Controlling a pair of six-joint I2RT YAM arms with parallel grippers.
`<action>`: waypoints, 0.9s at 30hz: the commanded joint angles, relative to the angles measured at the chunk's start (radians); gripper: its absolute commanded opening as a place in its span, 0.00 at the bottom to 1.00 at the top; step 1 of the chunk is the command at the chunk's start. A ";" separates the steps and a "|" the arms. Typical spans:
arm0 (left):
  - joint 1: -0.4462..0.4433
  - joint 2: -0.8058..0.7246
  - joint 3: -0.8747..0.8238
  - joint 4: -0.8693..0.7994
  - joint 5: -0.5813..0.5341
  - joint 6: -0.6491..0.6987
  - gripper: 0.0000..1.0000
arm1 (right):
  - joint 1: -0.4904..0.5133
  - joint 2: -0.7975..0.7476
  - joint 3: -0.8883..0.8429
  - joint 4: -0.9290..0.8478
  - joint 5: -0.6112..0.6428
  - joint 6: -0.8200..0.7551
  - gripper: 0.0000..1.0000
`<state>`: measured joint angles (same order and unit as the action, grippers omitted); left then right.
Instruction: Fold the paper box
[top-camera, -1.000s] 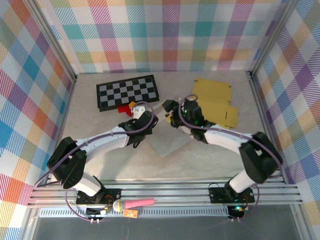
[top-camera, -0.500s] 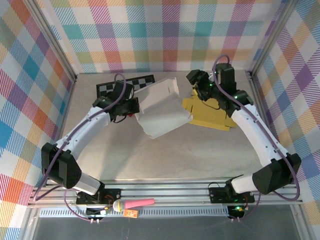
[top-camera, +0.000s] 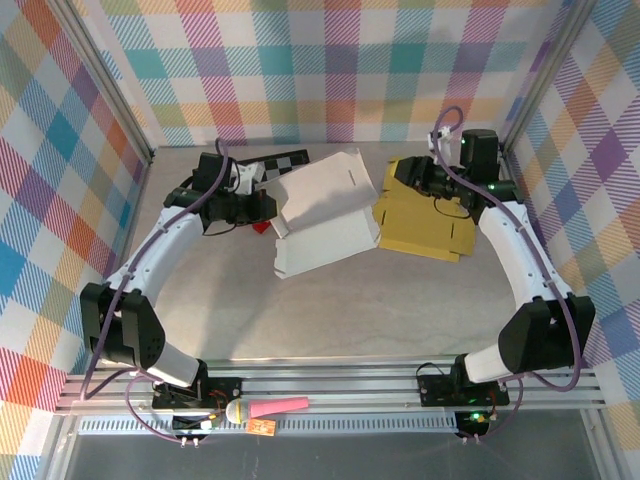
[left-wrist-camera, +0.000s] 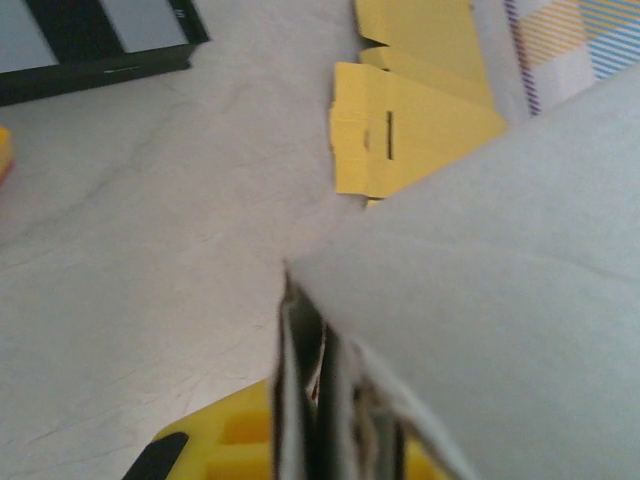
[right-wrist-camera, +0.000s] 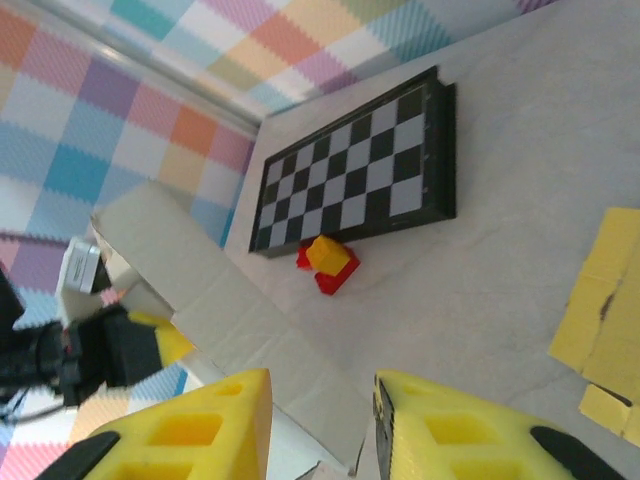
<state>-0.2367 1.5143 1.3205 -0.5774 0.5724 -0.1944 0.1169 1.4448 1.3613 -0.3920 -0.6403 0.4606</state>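
Since the earlier frames the left arm has risen, and the paper box (top-camera: 322, 228) now sits higher over the middle of the table (top-camera: 350, 310) with its far flap tilted up. The left gripper (top-camera: 268, 208) is clamped on the box's left edge. Farther right, the right gripper (right-wrist-camera: 322, 395) hangs with its jaws parted and nothing in them above the yellow cardboard (top-camera: 425, 228), apart from the box; the chessboard (top-camera: 290, 157) lies beyond

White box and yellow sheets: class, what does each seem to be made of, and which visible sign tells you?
White box: thin matte paperboard, it seems; it shows sharp fold creases and a cut slot. Yellow sheets: probably matte die-cut card; they lie flat, with cut tabs and slots.
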 joint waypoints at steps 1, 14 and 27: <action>0.014 0.031 0.000 0.043 0.173 0.054 0.00 | -0.014 0.017 -0.006 0.044 -0.142 -0.115 0.36; 0.037 0.113 0.038 0.016 0.291 0.091 0.00 | -0.014 0.100 0.066 0.042 -0.313 -0.152 0.44; 0.048 0.127 0.045 0.002 0.296 0.082 0.00 | -0.025 -0.026 -0.049 0.046 -0.004 -0.081 0.52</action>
<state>-0.2123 1.6283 1.3293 -0.5686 0.8295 -0.1116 0.1093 1.5074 1.3586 -0.3561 -0.8364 0.3473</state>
